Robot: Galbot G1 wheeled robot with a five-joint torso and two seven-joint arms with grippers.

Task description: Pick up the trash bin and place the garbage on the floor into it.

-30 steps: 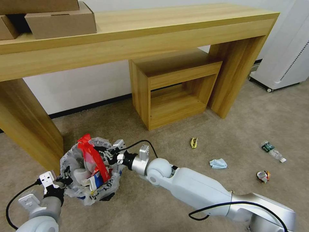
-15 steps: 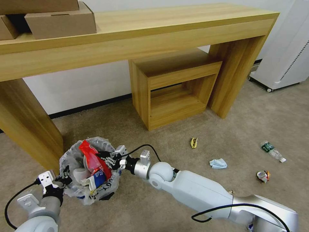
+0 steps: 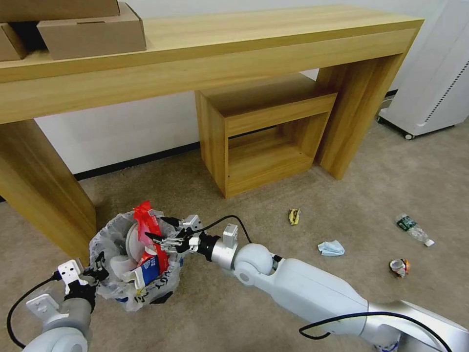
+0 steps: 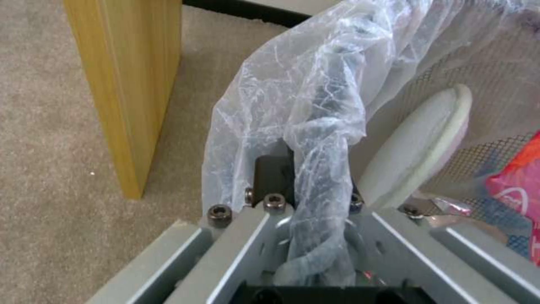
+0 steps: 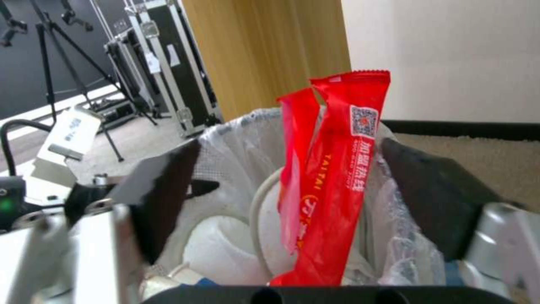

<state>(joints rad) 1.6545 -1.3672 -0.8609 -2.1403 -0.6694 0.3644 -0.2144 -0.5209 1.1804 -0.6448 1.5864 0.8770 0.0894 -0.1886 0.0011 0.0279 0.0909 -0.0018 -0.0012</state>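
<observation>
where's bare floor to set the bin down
Free: the carpet in front of the bin, and the stretch between bin and yellow scrap, below the wooden cube. Crowded: far right, with mask, can and bottle. Right tool is open beside the red wrapper; left tool grips the bin rim.

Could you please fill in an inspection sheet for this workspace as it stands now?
Surface: beige short-pile carpet floor.
Job's things: small round black trash bin with crinkly translucent bag holds a red wrapper standing upright and a white slipper. On the carpet: light-blue mask, green-labelled clear bottle, crushed can, small yellow scrap.
Clutter: brown cardboard boxes on the long wooden table.
Grippers: left gripper shut on the bin's rim; right gripper open at the wrapper, jaws either side.
Cables: black cables on both wrists.
Surroundings: open wooden cube shelf, white cabinet.
</observation>
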